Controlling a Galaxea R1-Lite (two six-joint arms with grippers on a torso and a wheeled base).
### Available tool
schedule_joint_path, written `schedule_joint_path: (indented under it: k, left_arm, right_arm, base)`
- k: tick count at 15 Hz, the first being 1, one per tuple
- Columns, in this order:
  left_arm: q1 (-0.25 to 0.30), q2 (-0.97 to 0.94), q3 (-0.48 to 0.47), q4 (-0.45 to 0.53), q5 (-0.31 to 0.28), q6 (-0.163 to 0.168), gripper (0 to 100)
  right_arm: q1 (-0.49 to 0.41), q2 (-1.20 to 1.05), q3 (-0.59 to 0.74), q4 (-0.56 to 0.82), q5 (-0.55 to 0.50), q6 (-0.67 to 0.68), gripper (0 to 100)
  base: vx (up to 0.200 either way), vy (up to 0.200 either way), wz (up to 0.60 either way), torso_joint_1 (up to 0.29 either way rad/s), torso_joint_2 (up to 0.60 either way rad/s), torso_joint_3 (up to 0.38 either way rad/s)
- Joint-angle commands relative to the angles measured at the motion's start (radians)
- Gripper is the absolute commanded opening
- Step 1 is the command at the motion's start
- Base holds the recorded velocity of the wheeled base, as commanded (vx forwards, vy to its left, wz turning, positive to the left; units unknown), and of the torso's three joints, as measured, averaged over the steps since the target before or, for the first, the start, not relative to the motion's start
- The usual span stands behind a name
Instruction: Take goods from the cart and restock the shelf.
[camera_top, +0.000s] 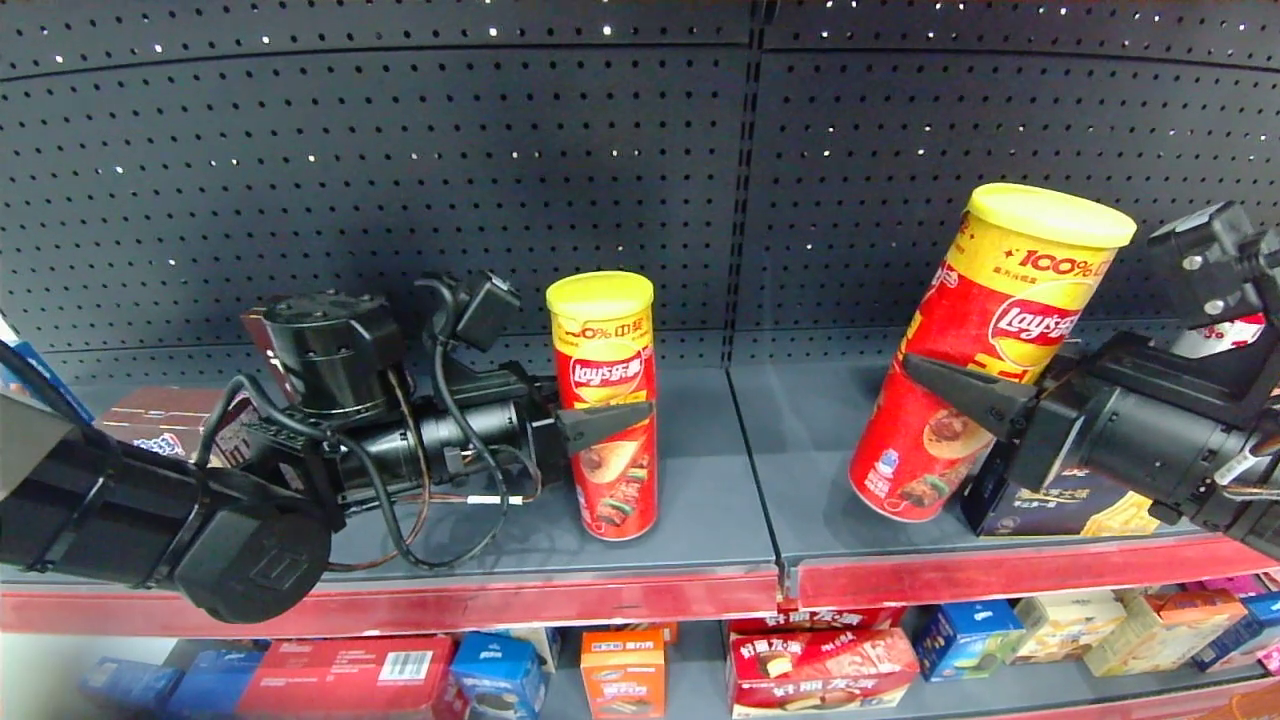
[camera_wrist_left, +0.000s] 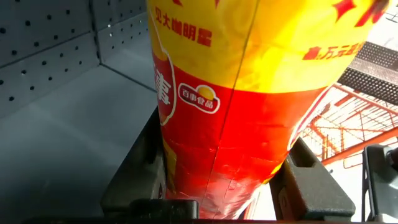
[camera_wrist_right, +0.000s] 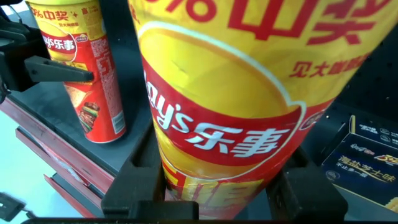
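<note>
progress: two cans are at the shelf, each held in a hand and not yet let go; this placing is judged nearly done, with the release and any further goods from the cart left
shelf: flat dark-grey metal board with a red front strip, backed by a matt perforated panel
right can: tall card cylinder, glossy red and yellow print, yellow plastic lid; tilted over the right bay, base at the board, contact cannot be told; pinched by the right hand
left can: same shape and finish, upright on the left bay near the front edge; pinched at mid-height by the left hand
box: dark glossy card, flat, lying just beside the right can
fingers: black, matt, wedge-shaped
</note>
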Motion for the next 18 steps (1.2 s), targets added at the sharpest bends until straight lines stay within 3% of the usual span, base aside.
schedule_joint_path:
  k: [1, 5, 15, 16, 18]
  left_arm:
    - [0.003, 0.005, 0.003, 0.000, 0.001, -0.001, 0]
    - [0.003, 0.022, 0.003, -0.002, 0.001, 0.001, 0]
    - [0.000, 0.054, 0.013, -0.003, 0.004, 0.073, 0]
    - [0.000, 0.056, 0.013, -0.003, 0.009, 0.085, 100]
    - [-0.003, 0.053, 0.013, -0.003, 0.018, 0.087, 100]
  right_arm:
    - [0.001, 0.012, -0.003, 0.000, 0.001, 0.000, 0]
    - [0.001, 0.020, -0.004, 0.000, 0.001, 0.000, 0]
    - [0.001, 0.020, -0.003, 0.000, 0.001, 0.000, 0]
    - [0.001, 0.020, -0.003, 0.000, 0.001, 0.000, 0]
    - [0.001, 0.020, -0.003, 0.000, 0.001, 0.000, 0]
  base:
    - [0.000, 0.000, 0.00, 0.000, 0.00, 0.000]
    - [0.000, 0.000, 0.00, 0.000, 0.00, 0.000]
    - [0.000, 0.000, 0.00, 0.000, 0.00, 0.000]
    - [0.000, 0.000, 0.00, 0.000, 0.00, 0.000]
    - [0.000, 0.000, 0.00, 0.000, 0.00, 0.000]
